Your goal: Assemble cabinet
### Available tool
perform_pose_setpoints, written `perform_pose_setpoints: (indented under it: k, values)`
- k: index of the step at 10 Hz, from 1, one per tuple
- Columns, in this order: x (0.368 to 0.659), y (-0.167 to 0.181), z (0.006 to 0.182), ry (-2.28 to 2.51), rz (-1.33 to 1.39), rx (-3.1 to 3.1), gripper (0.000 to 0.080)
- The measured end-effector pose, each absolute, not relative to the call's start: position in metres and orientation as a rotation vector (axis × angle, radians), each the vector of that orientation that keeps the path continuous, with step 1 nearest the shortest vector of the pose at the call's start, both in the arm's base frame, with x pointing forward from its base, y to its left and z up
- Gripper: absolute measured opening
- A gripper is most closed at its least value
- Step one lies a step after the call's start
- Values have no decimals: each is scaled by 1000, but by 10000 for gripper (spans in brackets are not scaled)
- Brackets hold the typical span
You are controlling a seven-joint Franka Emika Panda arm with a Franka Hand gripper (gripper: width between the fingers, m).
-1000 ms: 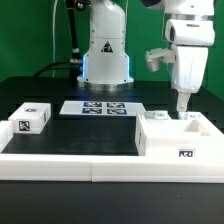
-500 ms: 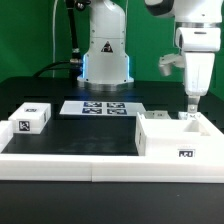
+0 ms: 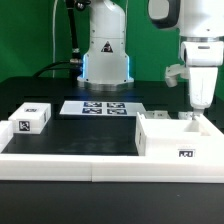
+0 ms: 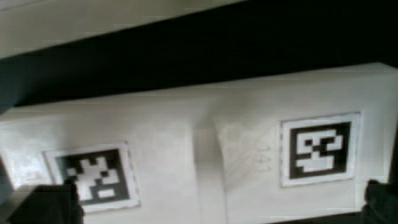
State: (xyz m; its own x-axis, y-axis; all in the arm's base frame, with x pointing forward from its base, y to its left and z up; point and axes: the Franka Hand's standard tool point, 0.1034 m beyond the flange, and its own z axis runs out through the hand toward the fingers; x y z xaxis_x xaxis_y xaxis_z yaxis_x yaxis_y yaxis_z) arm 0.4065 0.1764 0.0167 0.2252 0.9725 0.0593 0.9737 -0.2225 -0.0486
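End effector (image 3: 198, 112) held at the back of the cabinet box (image 3: 178, 140)
The jaws are seen apart, with nothing clamped. The cabinet box is placed at lower right of the exterior frame on the table (image 3: 90, 135); a tagged block (image 3: 32, 118) is set lower left.

One large white box (image 3: 168, 140), three small tagged pieces (image 3: 30, 118), one marker board (image 3: 97, 107) carrying four tags, one robot arm (image 3: 197, 45).

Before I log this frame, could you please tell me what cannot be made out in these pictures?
- Exterior view: whether the gripper touches the cabinet box; white on white, too small.
- Exterior view: the box's inside, hidden by its front wall.
- Wrist view: the fingertips, cut off by the picture's edge.
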Motion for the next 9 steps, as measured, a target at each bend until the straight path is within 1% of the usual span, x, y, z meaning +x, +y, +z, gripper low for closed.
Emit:
perform_pose_setpoints:
  k: [1,3,4,5,6,7,8,9]
  values:
    - [405,177,13,-1906,-19,-2396,797]
    - [405,174,13,-1903,-18,-2399,797]
    - [406,172,12,-1899,-18,-2402,683]
    - [406,171,11,-1895,-15,-2403,549]
    - [405,171,10,-1894,-15,-2403,549]
    - [406,171,10,-1892,-20,-2406,361]
    - [407,170,9,-1890,-20,-2408,226]
    - [407,170,9,-1890,-20,-2408,226]
